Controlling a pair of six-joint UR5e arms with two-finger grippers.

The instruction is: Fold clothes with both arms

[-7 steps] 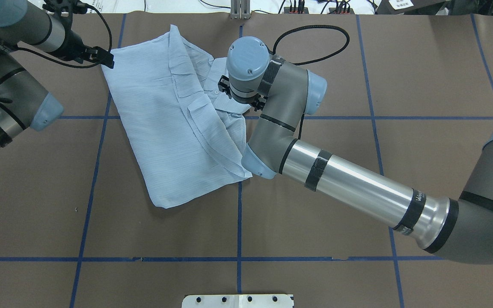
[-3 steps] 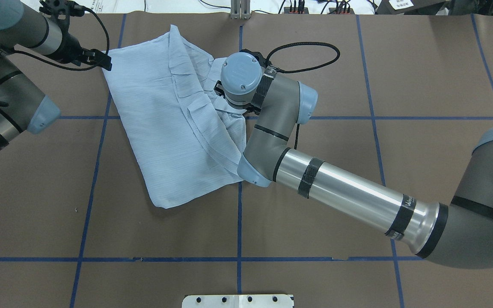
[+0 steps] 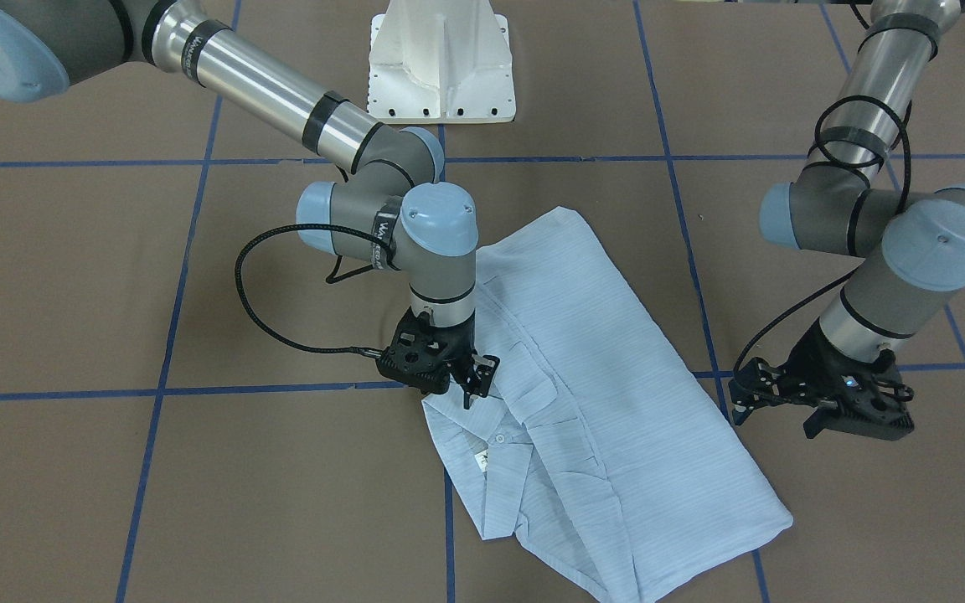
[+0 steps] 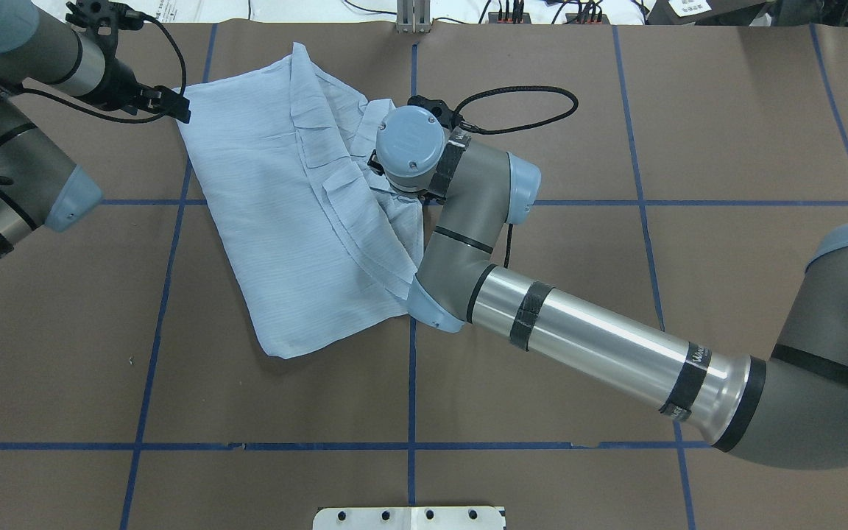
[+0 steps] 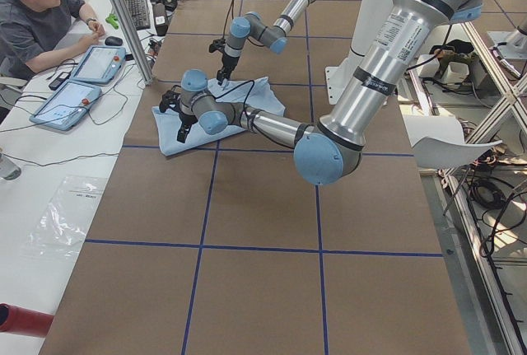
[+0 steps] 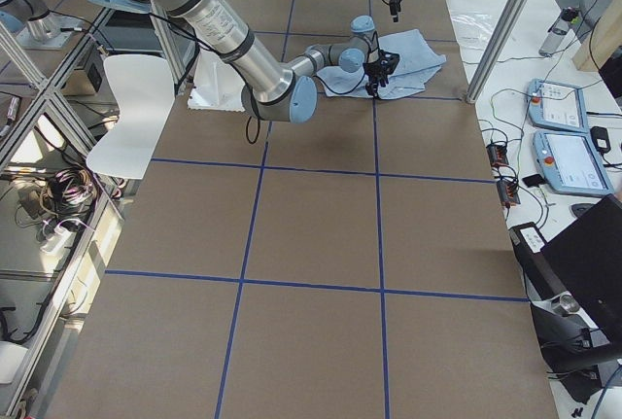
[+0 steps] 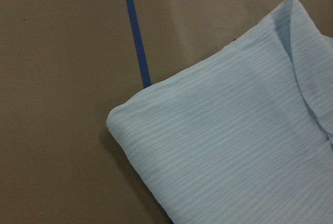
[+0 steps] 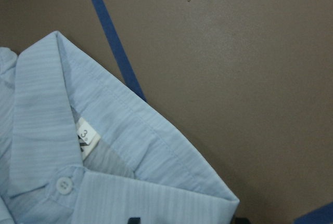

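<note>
Pale blue striped cloth, the shirt (image 4: 299, 221), lies flat and slantwise on the brown-papered tabletop (image 4: 615, 309). It is in the half toward the edge away from the robot, a little to the robot's left of the middle tape line (image 4: 411, 383). It is folded in on itself along its length. One corner lies close to the far edge and the opposite corner points back toward the robot. The collar (image 8: 130, 130) sits on the shirt's right-hand side, open enough to show a white size label (image 8: 87, 142) and one pale button (image 8: 64, 184).

The right arm (image 4: 586, 338) reaches to the middle line with its wrist pointing down at a slight tilt. Its right claw (image 3: 479, 383) is low over the collar with the fingers spread; whether the tips touch the cloth I cannot tell. The left claw (image 3: 742, 398) hangs above the tabletop just beside the shirt's far left corner (image 7: 117, 117), fingers spread too, pinching nothing.

A white pedestal base (image 3: 441, 67) stands at the robot's edge of the tabletop. A person (image 5: 37, 17) sits at a side desk beyond the far edge
</note>
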